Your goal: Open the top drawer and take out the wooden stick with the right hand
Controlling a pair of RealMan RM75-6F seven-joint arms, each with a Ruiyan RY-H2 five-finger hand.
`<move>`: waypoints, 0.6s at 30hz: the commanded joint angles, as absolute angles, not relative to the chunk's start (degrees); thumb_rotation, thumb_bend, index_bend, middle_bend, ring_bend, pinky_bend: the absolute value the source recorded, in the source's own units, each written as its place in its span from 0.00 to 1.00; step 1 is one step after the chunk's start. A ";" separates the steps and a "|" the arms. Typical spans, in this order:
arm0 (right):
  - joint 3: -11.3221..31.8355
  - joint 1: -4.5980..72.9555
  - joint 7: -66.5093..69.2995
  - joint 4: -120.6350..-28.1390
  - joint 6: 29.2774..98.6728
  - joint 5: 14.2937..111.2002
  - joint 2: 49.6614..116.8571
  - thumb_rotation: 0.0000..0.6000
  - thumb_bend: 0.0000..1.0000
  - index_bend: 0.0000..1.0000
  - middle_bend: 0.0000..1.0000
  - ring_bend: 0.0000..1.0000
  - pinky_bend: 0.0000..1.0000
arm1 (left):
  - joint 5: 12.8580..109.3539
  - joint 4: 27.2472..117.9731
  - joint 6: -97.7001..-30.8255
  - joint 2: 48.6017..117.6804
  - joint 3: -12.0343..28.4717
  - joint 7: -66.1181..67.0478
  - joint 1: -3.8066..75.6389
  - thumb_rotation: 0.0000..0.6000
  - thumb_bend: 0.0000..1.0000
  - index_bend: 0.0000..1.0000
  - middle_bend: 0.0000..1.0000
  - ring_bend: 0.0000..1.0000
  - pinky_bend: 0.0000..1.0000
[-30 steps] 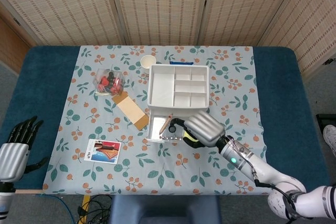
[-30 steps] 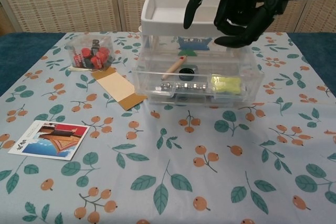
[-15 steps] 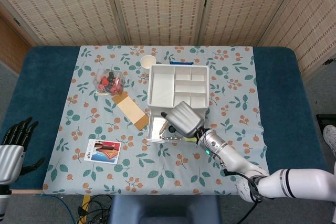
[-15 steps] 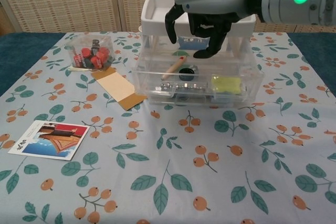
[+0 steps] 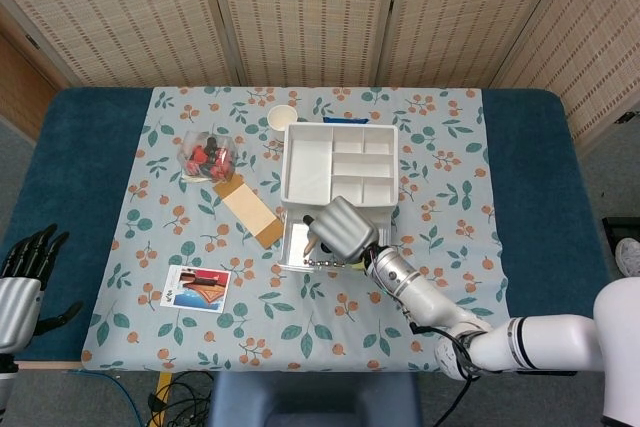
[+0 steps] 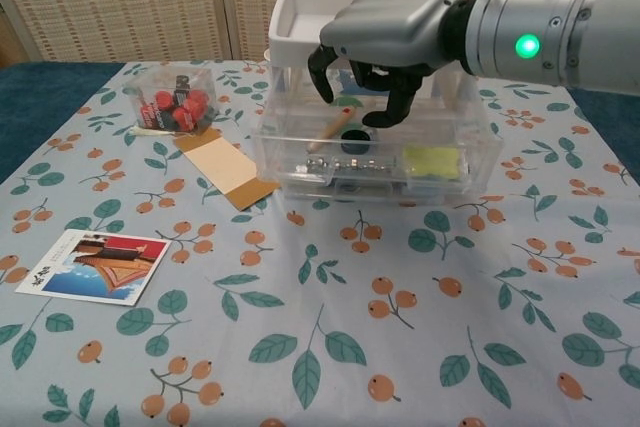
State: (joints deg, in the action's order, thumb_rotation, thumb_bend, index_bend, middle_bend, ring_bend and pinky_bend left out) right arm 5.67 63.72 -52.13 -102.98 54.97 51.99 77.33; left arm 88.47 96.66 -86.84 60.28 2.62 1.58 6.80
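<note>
The clear drawer unit with a white organiser tray on top stands mid-table, its top drawer pulled out. A wooden stick with a red tip lies slanted in the drawer's left part. My right hand hovers over the drawer with fingers curled down and apart, tips on either side of the stick's red end, holding nothing. In the head view the right hand covers the stick's far part. My left hand stays off the table's near left corner, fingers spread and empty.
The drawer also holds small metal pieces, a black round item and a yellow pad. Left of the unit lie a clear box of red and black bits, a cardboard piece and a picture card. A paper cup stands behind.
My right hand has moved left and lower over the open drawer, bringing its fingertips down around the stick's red end. The left hand has barely moved.
</note>
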 commanded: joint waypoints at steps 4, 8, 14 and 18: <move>5.10 64.34 -53.41 -101.98 55.26 52.19 78.25 1.00 0.36 0.36 0.92 1.00 1.00 | 88.52 96.43 -86.75 60.43 2.66 1.40 6.85 1.00 0.16 0.03 0.00 0.00 0.08; 4.89 64.56 -53.49 -101.55 55.36 52.70 79.11 1.00 0.36 0.36 0.92 1.00 1.00 | 88.39 96.19 -86.72 60.48 2.69 1.20 6.80 1.00 0.16 0.03 0.00 0.00 0.08; 4.52 65.09 -54.26 -101.05 55.12 52.44 80.06 1.00 0.36 0.36 0.92 1.00 1.00 | 88.25 95.86 -86.81 60.50 2.74 0.82 6.66 1.00 0.16 0.03 0.00 0.00 0.08; 4.28 65.61 -55.14 -100.76 54.79 51.56 80.34 1.00 0.36 0.36 0.92 1.00 1.00 | 88.18 95.69 -86.91 60.51 2.76 0.61 6.54 1.00 0.16 0.03 0.00 0.00 0.08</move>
